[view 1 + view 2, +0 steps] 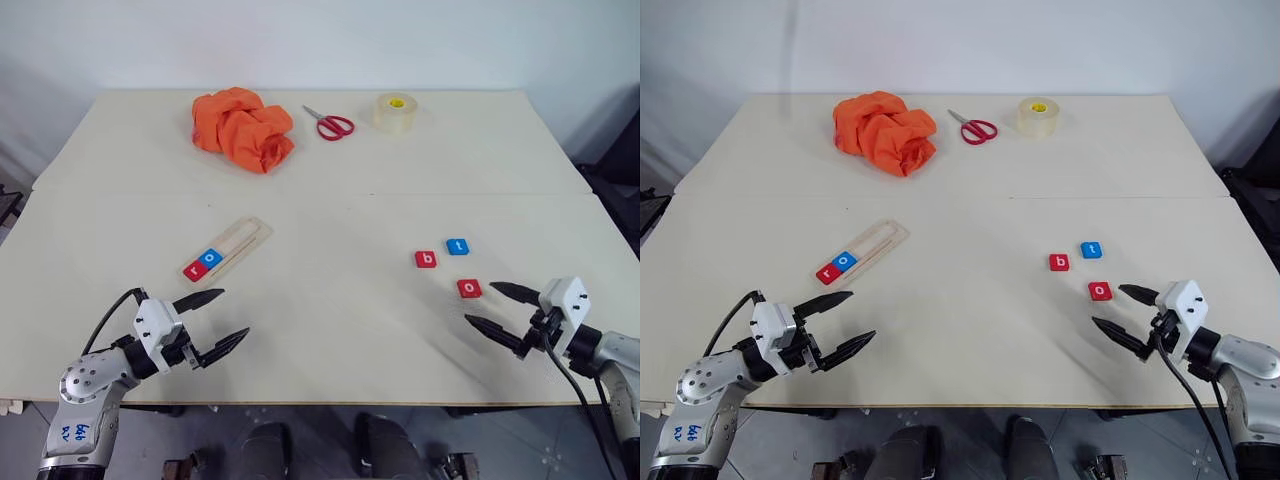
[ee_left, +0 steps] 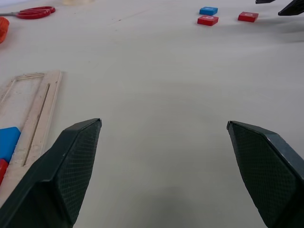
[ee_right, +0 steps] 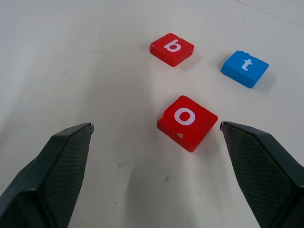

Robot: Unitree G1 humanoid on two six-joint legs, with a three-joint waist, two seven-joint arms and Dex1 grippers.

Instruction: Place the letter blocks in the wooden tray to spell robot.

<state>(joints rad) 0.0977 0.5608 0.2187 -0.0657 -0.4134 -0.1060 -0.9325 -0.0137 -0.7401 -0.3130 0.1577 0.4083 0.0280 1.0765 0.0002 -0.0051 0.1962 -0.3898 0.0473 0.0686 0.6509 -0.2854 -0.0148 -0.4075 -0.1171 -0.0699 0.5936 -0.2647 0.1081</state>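
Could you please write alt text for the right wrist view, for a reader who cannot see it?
The right claw is open over a pale table, its two black fingers on either side of a red "o" block. Beyond it lie a red "b" block and a blue "t" block.

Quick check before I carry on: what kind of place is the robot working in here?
Probably a lab or test room, not a home: a plain pale table against a bare white wall, with staged props at the far edge, a crumpled orange cloth, red scissors and a tape roll.
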